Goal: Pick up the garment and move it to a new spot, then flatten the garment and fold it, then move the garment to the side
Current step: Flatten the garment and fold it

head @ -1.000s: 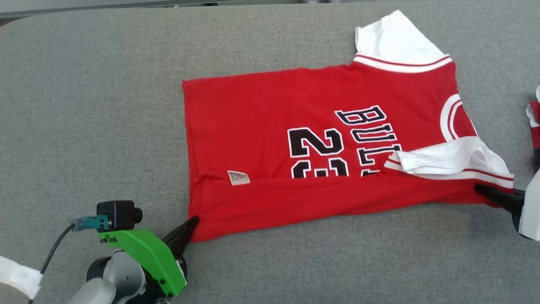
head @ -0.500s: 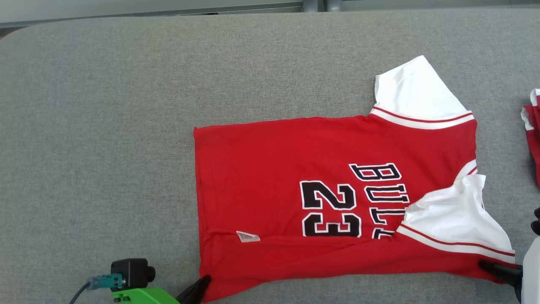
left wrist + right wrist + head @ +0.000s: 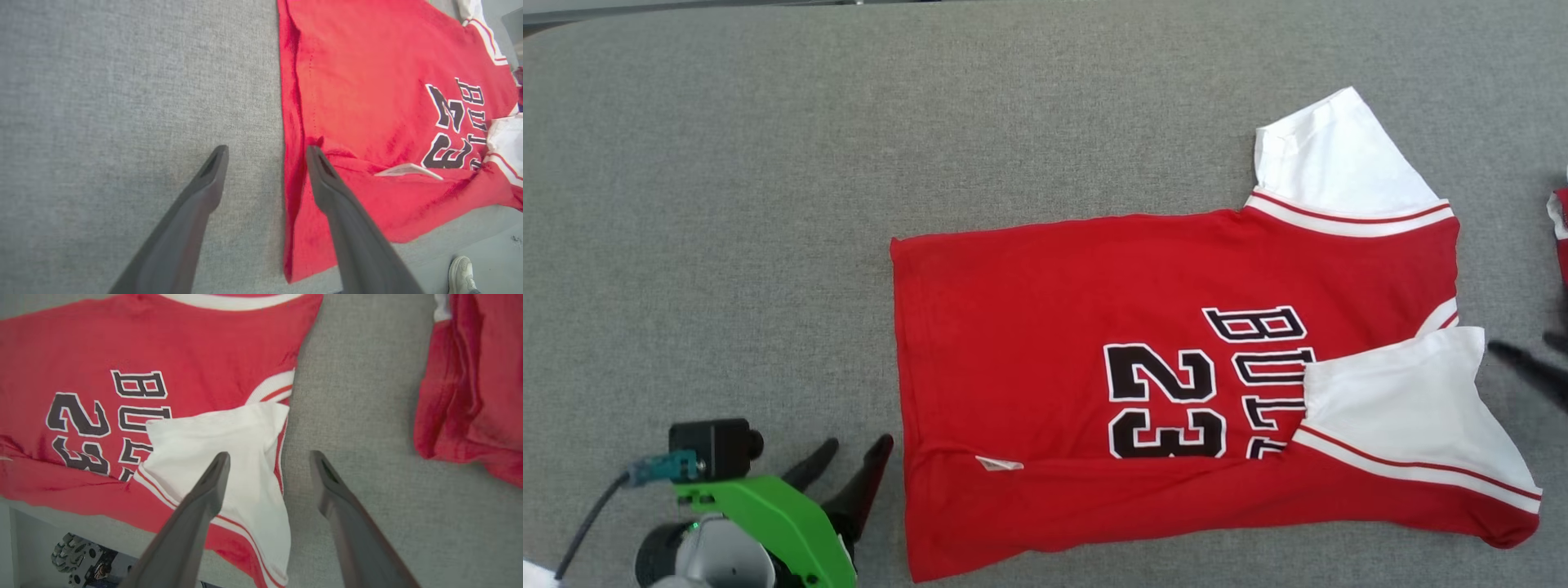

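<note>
We're hovering with both jaws spread and empty: left gripper [image 3: 856, 445] beside the hem [image 3: 903, 408], right gripper [image 3: 269, 456] by the folded-in white sleeve [image 3: 1396, 384], so the garment [image 3: 1094, 327] is lying partly folded on the grey table [image 3: 727, 204], its near side just folded in and let go

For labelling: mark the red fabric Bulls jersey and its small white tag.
Red fabric Bulls jersey [image 3: 1029, 327], head view, plain red body.
Small white tag [image 3: 999, 464], head view, tag's middle.

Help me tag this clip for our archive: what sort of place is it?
Probably a lab or workshop set up for folding clothes: a table covered in grey cloth, a red jersey spread on it, and a second red garment beside it.
</note>
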Controlling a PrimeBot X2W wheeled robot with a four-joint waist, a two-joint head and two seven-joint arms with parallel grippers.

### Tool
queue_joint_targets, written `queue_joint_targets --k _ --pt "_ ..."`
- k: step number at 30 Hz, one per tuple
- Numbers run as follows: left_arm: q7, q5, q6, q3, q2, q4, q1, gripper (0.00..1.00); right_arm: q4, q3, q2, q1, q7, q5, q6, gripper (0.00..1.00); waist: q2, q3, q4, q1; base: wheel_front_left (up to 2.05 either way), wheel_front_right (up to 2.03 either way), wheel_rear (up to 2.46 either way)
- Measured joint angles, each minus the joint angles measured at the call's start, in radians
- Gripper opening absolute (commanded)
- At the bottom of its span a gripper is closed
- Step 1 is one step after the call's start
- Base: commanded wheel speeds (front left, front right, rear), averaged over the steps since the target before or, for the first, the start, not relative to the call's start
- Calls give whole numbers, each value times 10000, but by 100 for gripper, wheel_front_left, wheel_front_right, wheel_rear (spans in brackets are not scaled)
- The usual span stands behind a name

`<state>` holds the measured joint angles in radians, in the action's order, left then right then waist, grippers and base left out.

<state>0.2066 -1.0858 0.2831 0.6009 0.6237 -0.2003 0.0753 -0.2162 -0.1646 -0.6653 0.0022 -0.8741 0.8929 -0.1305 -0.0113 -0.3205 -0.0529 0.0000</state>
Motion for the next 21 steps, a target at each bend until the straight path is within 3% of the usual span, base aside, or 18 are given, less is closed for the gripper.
queue_joint_targets --k 5,14,21 --pt "560 520 -27 -29 75 188 1837 100 2 213 50 -2279 913 -1183 0 100 0 -452 -91 0 0 0 0" --pt "1722 1524 -681 934 -1233 2334 5402 100 2656 2424 725 -6568 1390 -3039 0 100 0 -1702 -358 1 0 0 0" --pt "2117 1701 -1269 1352 -1764 3361 6665 100 4272 3033 704 -8258 1135 -3599 0 100 0 -2351 -730 1 0 0 0"
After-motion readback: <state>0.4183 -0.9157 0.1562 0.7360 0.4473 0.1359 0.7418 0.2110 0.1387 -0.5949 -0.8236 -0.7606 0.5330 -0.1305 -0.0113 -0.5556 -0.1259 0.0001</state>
